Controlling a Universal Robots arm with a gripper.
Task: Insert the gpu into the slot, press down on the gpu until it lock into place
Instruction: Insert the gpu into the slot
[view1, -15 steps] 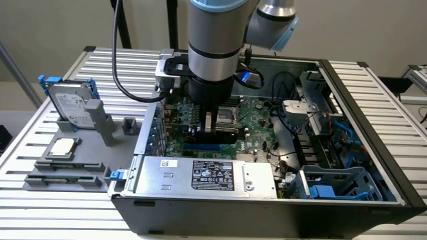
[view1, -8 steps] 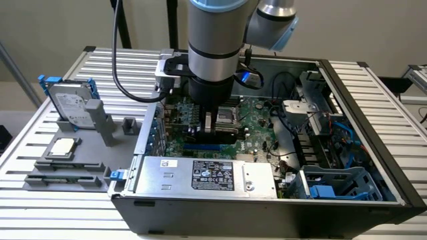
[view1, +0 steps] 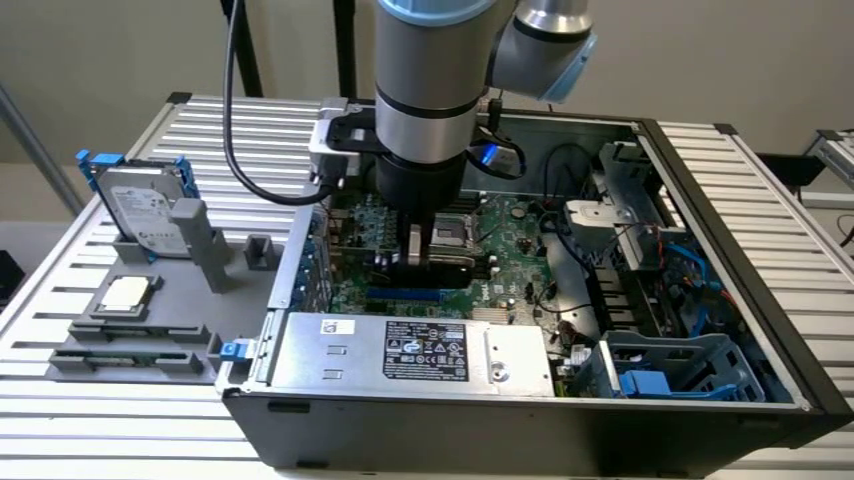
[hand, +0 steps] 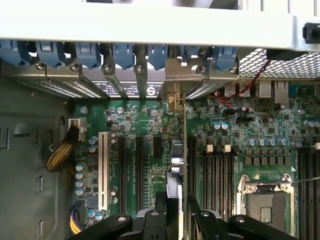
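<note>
The gpu (hand: 178, 172) is seen edge-on in the wrist view as a thin black card. It runs between my fingertips toward the case's rear wall, and its silver bracket (hand: 173, 99) sits at the row of blue clips. My gripper (hand: 176, 217) is shut on it, one finger (hand: 159, 220) on each side. In the exterior view the gripper (view1: 430, 258) reaches down into the open computer case and holds the gpu (view1: 441, 270) upright over the green board. The blue slot (view1: 404, 297) shows just below the card. I cannot tell whether the card's edge sits in it.
A silver power supply (view1: 414, 350) fills the case's near side, and a blue drive cage (view1: 667, 372) sits at the exterior view's right. The CPU socket (hand: 265, 205), black memory slots (hand: 217, 172) and a white slot (hand: 103, 170) flank the card. A grey hard drive (view1: 140, 212) stands outside the case.
</note>
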